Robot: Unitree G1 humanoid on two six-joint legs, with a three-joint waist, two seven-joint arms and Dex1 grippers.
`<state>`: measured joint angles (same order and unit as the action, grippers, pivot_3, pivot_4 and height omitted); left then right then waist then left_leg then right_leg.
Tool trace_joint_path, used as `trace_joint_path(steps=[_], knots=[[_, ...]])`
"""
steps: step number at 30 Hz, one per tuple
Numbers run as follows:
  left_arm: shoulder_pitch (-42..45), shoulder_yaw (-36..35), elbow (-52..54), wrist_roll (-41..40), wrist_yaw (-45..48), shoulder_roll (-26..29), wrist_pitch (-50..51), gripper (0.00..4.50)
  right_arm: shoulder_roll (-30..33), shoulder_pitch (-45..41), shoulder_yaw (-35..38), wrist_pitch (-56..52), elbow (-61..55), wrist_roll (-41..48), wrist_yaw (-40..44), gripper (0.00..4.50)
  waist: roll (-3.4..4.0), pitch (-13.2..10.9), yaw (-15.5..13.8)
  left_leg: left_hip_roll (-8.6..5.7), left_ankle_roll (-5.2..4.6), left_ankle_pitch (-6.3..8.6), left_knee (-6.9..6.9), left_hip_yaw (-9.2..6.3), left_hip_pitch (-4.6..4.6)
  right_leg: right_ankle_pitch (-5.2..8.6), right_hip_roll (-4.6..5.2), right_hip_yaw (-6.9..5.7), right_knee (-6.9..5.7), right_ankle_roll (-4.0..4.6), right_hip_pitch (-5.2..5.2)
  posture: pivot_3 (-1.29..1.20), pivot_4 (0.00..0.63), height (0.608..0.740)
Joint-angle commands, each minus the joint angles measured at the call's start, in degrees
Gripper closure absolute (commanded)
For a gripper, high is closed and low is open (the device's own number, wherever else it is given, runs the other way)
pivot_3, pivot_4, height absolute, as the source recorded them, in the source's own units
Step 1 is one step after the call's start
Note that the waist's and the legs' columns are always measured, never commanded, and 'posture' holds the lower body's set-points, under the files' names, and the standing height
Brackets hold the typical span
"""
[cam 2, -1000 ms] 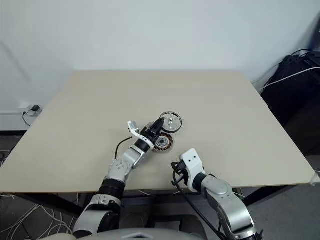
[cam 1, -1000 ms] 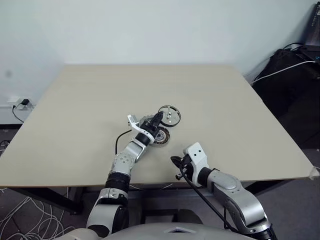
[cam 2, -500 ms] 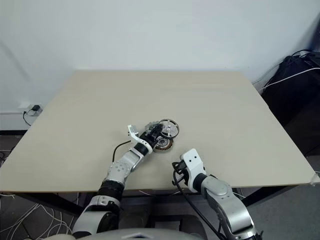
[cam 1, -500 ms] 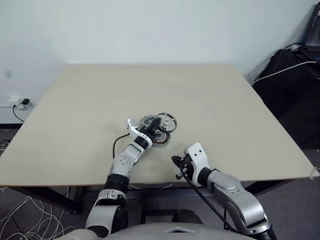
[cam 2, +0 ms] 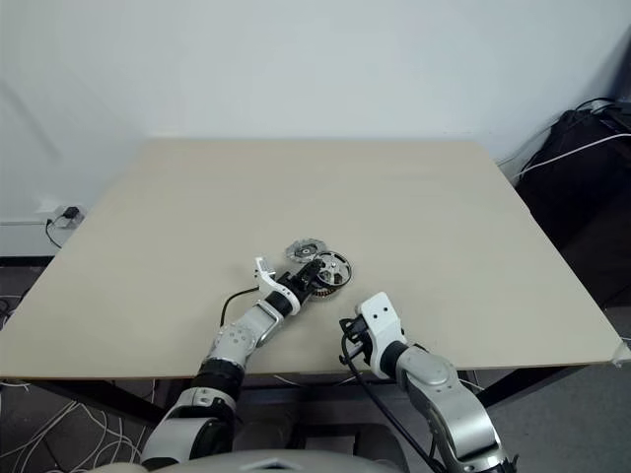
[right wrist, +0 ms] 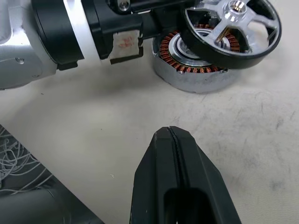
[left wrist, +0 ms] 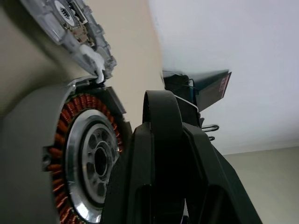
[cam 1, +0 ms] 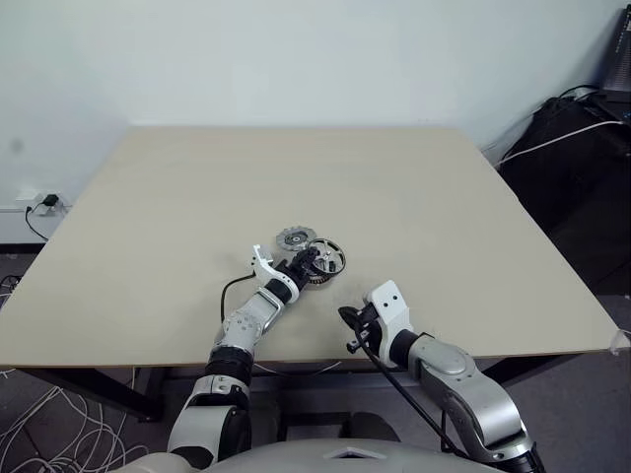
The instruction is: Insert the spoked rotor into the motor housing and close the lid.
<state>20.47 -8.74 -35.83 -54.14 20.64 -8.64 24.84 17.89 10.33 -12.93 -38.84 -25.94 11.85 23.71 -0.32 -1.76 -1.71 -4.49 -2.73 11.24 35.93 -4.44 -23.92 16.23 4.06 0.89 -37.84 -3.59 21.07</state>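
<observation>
The spoked rotor (right wrist: 232, 32), a silver wheel with a dark rim, hangs tilted just above the motor housing (right wrist: 194, 70), whose copper windings show beneath it. My left gripper (cam 1: 311, 260) is shut on the rotor's rim, which I see edge-on between its fingers (left wrist: 140, 154) in the left wrist view. The lid (cam 1: 293, 237), a notched grey disc, lies flat on the table just behind the housing. My right gripper (right wrist: 172, 140) is shut and empty, hovering near the table's front edge and pointing at the housing.
The tan table (cam 1: 444, 197) spreads wide on all sides of the parts. A dark bag with white cables (cam 1: 572, 138) sits off the table's right side. Cables lie on the floor at the left.
My left gripper has lowered the rotor toward me and down until it hangs over the housing, uncovering the lid behind. The right arm has stayed still.
</observation>
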Motion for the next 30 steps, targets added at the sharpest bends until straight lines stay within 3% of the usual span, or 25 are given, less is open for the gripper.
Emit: trace_joint_path(steps=[1, 16, 17, 27, 30], knots=[[-4.88, -0.89, 0.76, 0.28, 0.36, -8.52, -0.2, 4.03, 0.09, -0.64, 1.15, 1.06, -2.69, 0.58, -0.26, 4.5, 0.0, 0.0, 0.01, 0.0, 0.0, 0.0, 0.0, 0.0, 0.0, 0.0, 0.0, 0.0, 0.0, 0.0, 0.0, 0.0, 0.0, 0.74], [-5.7, -1.73, 1.17, 1.5, -0.19, -7.85, -0.56, 4.03, 0.13, -1.47, 0.93, 1.15, -1.99, 0.58, -0.14, 4.5, 0.01, 0.01, 0.09, 0.0, 0.0, 0.0, 0.01, 0.0, 0.01, -0.01, -0.01, 0.01, -0.01, 0.0, 0.0, 0.0, 0.0, 0.74], [-5.77, -1.76, 1.19, 1.6, -0.25, -7.85, -0.6, 3.32, 0.12, -1.53, 0.9, 1.16, -1.93, 0.57, -0.13, 4.5, 0.02, 0.02, 0.09, 0.0, 0.0, 0.0, 0.01, 0.0, 0.01, -0.01, -0.01, 0.01, -0.01, 0.0, 0.0, 0.0, 0.0, 0.74], [-9.16, -2.35, 8.02, 1.13, -0.69, -6.94, 0.29, 0.18, 0.06, -1.85, 0.66, 1.4, -1.41, 0.53, 0.11, 4.5, 0.05, 0.09, 0.26, 0.01, 0.01, 0.0, 0.04, 0.0, 0.1, -0.03, 0.0, 0.03, -0.06, -0.06, -0.09, 0.0, 0.0, 0.74], [-11.14, -2.51, 11.98, 0.91, -0.91, -6.59, 1.37, 0.04, -0.08, -2.08, 0.52, 1.55, -1.02, 0.49, 0.2, 4.5, 0.06, 0.09, 0.47, 0.01, 0.01, 0.0, 0.03, 0.0, 0.11, -0.03, -0.01, 0.05, -0.06, -0.05, -0.07, 0.0, 0.0, 0.74]])
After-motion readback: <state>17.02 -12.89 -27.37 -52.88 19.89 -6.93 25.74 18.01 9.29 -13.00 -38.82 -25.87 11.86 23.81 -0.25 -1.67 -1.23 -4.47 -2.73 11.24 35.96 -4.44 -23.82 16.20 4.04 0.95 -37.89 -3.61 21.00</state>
